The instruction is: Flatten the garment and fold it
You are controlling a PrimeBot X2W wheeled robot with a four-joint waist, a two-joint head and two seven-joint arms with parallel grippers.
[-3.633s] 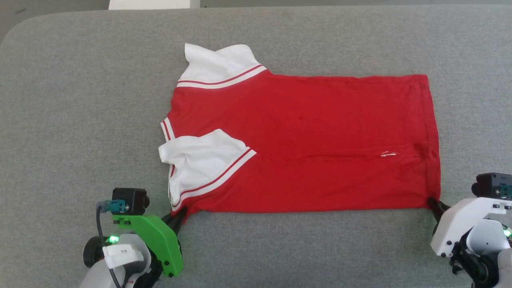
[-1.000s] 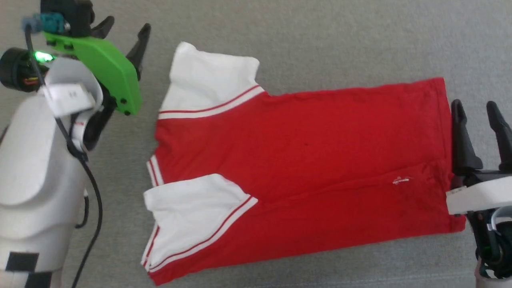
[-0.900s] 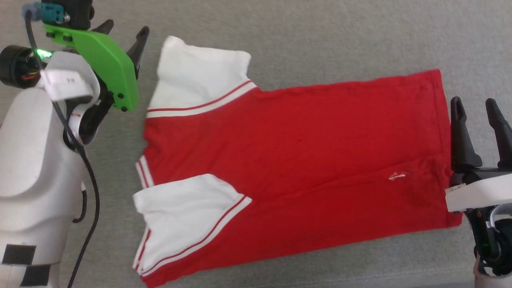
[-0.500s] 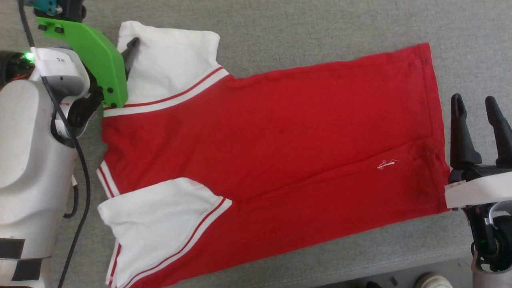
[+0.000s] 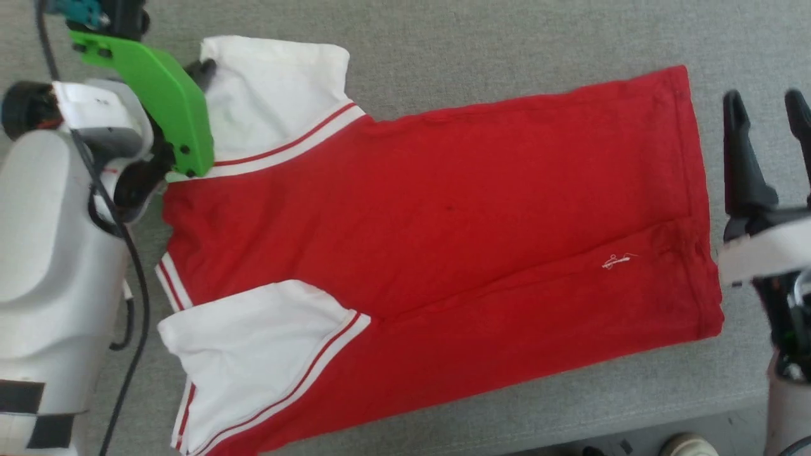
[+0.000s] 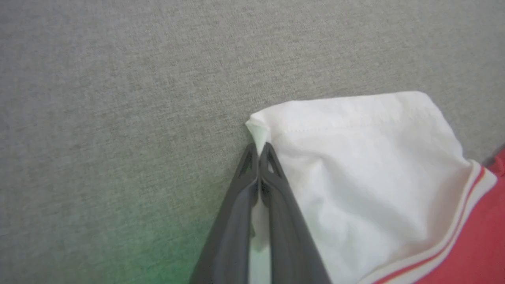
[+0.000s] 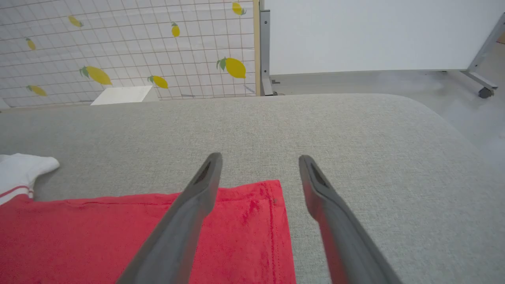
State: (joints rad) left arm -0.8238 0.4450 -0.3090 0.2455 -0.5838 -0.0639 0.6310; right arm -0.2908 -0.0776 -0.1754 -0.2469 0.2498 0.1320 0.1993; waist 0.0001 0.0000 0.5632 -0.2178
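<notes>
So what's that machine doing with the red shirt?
A two-armed robot is folding the red shirt, which lies spread on a grey padded table. Its left pincer is shut on the corner of the far white sleeve. Its right pincer hovers open at the hem end, holding nothing. The near white sleeve lies folded in over the red body.

Left gripper tight on white sleeve corner of the garment
</notes>
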